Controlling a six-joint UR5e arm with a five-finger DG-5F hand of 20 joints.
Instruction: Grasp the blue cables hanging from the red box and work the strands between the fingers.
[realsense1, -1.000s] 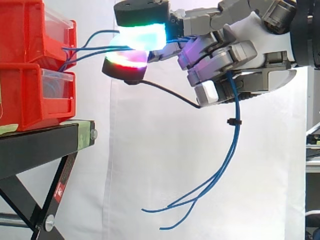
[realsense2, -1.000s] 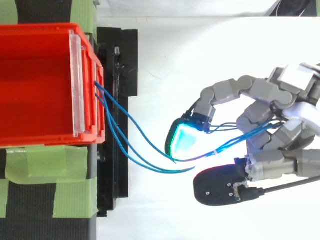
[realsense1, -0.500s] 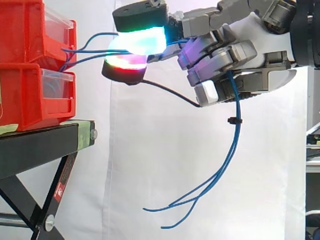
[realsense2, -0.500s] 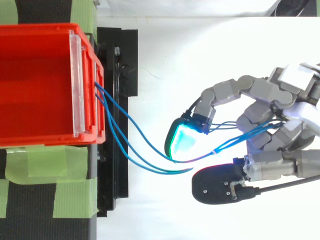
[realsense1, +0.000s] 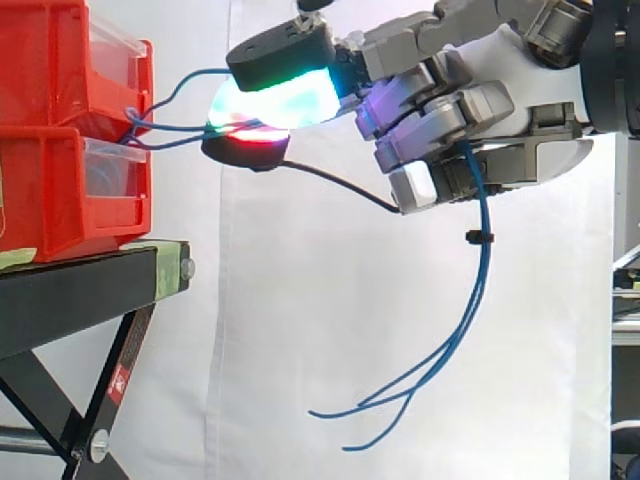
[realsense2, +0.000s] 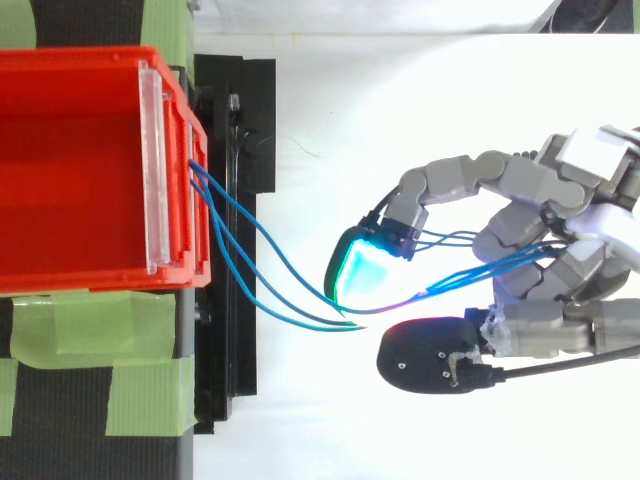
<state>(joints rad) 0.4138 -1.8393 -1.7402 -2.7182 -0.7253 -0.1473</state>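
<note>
Side view: hand (realsense1: 500, 70) is gripping the blue cables (realsense1: 484, 275), fingers curled round them. Strands are stretching leftward from the hand to the red box (realsense1: 45, 60), loose ends dangling below.

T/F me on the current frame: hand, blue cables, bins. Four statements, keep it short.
1. The hand is shut on the blue cables. True.
2. The cables' loose ends hang below the hand. True.
3. The cables lie coiled inside the top bin. False: they leave the front of the red bins and span across to the hand.
4. The bins sit on a white table. False: they sit on a black stand.
</note>
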